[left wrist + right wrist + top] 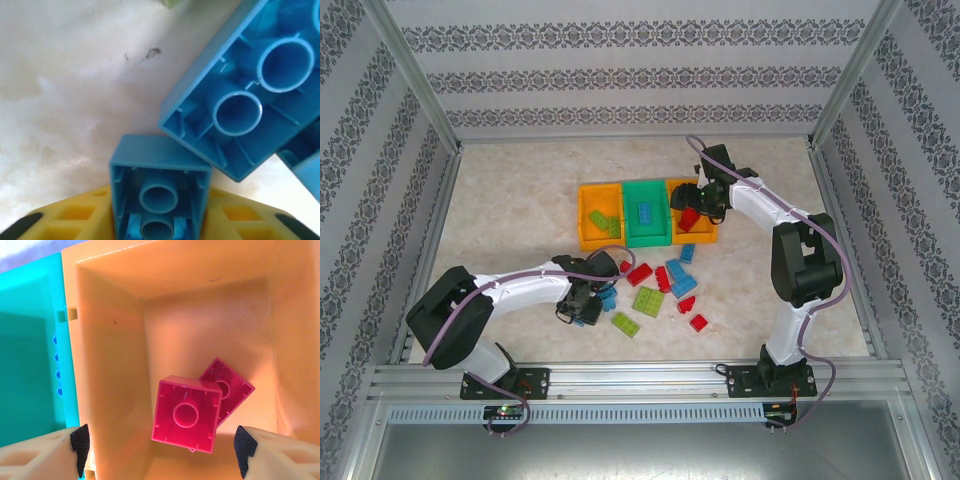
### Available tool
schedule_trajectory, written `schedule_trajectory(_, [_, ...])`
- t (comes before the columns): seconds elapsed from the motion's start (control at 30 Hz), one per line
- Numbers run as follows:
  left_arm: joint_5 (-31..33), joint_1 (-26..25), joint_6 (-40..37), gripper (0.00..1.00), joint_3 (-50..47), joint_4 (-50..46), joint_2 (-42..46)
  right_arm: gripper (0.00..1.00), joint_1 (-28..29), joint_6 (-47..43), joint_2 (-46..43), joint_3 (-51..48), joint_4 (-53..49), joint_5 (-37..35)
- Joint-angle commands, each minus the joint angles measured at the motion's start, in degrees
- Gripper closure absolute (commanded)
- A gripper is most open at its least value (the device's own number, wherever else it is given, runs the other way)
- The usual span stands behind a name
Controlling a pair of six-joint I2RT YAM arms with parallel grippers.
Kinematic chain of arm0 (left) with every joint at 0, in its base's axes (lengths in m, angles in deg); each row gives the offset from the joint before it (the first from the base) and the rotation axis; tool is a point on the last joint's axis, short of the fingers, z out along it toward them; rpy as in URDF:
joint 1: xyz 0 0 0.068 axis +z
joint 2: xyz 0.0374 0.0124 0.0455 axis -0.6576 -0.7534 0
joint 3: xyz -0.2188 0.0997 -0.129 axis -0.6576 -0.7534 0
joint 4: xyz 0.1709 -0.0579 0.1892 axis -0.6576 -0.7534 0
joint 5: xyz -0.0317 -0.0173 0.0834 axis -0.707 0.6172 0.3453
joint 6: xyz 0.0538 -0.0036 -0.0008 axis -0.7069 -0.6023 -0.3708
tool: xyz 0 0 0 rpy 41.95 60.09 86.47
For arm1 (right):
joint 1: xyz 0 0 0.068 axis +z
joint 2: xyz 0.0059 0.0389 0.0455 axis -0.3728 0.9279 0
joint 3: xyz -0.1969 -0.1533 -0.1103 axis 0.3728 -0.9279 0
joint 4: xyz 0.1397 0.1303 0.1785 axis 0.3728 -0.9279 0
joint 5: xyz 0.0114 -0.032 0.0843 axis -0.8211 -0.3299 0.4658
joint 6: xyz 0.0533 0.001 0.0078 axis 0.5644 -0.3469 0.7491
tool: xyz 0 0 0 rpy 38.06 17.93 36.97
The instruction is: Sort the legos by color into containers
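left wrist view, left jaws gripping a blue lego (159, 192), hollow underside showing, right jaws wide over red legos (186, 415)

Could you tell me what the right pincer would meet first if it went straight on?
Probably the nearer red brick, hollow side up in the orange bin; depth is unclear.

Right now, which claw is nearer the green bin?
The right claw. It hangs over the end orange bin joined to the green bin; the left claw grips a blue brick well short of either bin.
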Motion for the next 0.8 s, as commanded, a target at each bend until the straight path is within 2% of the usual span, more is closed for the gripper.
schedule_trajectory(0.0, [3.99, -0.05, 1.82, 0.66, -0.95, -0.90, -0.63, 0.20, -0.62, -0.56, -1.01, -1.10, 0.29, -0.01])
schedule_trajectory(0.27, [5.14, -0.05, 5.05, 0.76, -0.58, -4.06, 3.09, 0.20, -0.76, -0.63, -1.30, -1.09, 0.64, 0.18])
schedule_trajectory(0.53, [10.57, 0.66, 8.42, 0.76, 7.17, -12.72, 9.35, 0.20, -0.61, -1.34, -4.90, -3.48, 1.78, -0.05])
schedule_trajectory(0.67, [9.80, 1.95, 5.54, 0.76, 14.24, -9.80, 9.45, 0.20, -0.58, -1.02, -7.90, -6.09, 2.48, -1.30])
schedule_trajectory(0.77, [6.77, 3.59, 2.42, 0.76, 21.00, -5.65, 5.35, 0.20, -0.55, -0.85, -10.46, -8.24, 2.71, -1.74])
